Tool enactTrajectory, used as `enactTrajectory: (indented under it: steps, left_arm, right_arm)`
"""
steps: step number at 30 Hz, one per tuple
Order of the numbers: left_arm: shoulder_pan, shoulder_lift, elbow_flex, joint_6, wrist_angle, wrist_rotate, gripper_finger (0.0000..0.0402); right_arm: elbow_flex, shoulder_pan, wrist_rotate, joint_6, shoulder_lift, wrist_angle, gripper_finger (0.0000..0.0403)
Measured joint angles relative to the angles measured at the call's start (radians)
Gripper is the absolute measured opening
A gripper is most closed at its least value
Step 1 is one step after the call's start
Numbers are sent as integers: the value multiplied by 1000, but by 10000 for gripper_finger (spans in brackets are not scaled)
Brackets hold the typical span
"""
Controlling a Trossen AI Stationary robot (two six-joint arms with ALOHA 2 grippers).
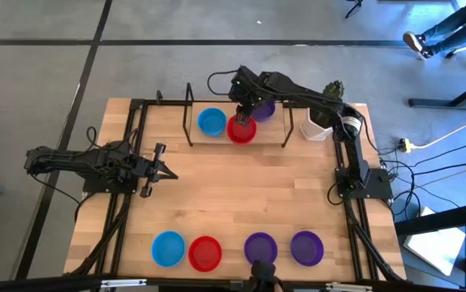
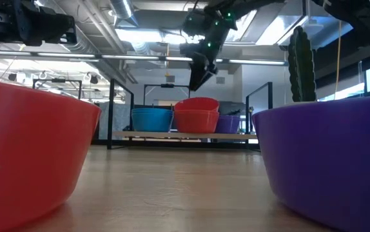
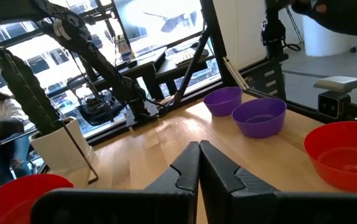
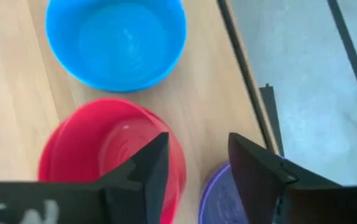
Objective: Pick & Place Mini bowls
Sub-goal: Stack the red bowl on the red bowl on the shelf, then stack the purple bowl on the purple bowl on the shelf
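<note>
Directly under the right tool (image 4: pixel 194 165), its fingers partly open, sits the stacked red bowl (image 4: pixel 104 152).

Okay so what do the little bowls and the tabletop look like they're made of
The red bowl and the blue bowl look like moulded plastic: even bright colour, thin walls, a soft sheen and faint rings in the base. The tabletop looks like jointed wood planks with visible grain, smooth, probably sealed.

Bowl colours, pale wood bench (image 1: pixel 233 203)

Far edge: blue bowl (image 1: pixel 211 122), stacked red bowls (image 1: pixel 242 130), purple bowl (image 1: pixel 264 110). Near edge: blue (image 1: pixel 168 247), red (image 1: pixel 205 252), two purple (image 1: pixel 260 247).
</note>
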State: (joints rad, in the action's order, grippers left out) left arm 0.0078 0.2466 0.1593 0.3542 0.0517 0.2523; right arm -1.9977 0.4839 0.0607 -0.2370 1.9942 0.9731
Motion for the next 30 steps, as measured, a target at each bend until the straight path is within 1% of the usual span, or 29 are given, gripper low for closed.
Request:
enactTrajectory:
  steps: [2, 3, 5, 7, 9, 11, 12, 13, 17, 20, 22, 26, 30]
  left_arm:
    - [0, 0, 0, 0, 0, 0, 4]
    - [0, 0, 0, 0, 0, 0, 4]
    - [0, 0, 0, 0, 0, 0, 5]
    - [0, 0, 0, 0, 0, 0, 7]
    - [0, 0, 0, 0, 0, 0, 8]
    - [0, 0, 0, 0, 0, 0, 7]
    - [0, 0, 0, 0, 0, 0, 6]
    - [0, 0, 0, 0, 0, 0, 5]
    - [0, 0, 0, 0, -1, 0, 4]
    - [0, 0, 0, -1, -1, 0, 6]
    - [0, 0, 0, 0, -1, 0, 8]
    - [0, 0, 0, 0, -1, 0, 5]
    - [0, 0, 0, 0, -2, 0, 2]
  right_arm:
    - [-37, -10, 29, 13, 0, 37, 164]
    - [-55, -18, 68, 20, 0, 49, 162]
    - [-71, -43, 183, 24, -2, 61, 152]
    - [-72, -73, 305, 33, -3, 90, 128]
    - [-53, -101, 368, 44, -2, 109, 89]
    - [-18, -125, 374, 45, -2, 100, 39]
    - [-3, -135, 377, 42, -1, 94, 20]
    - [15, -144, 388, 39, 0, 81, 12]
    - [99, -162, 452, 11, 0, -22, 11]
    - [152, -158, 454, -10, 0, -69, 4]
    - [181, -149, 454, -11, 0, -103, 6]
    - [205, -131, 452, -18, 0, -122, 7]
    - [186, -133, 456, -39, 0, -138, 4]
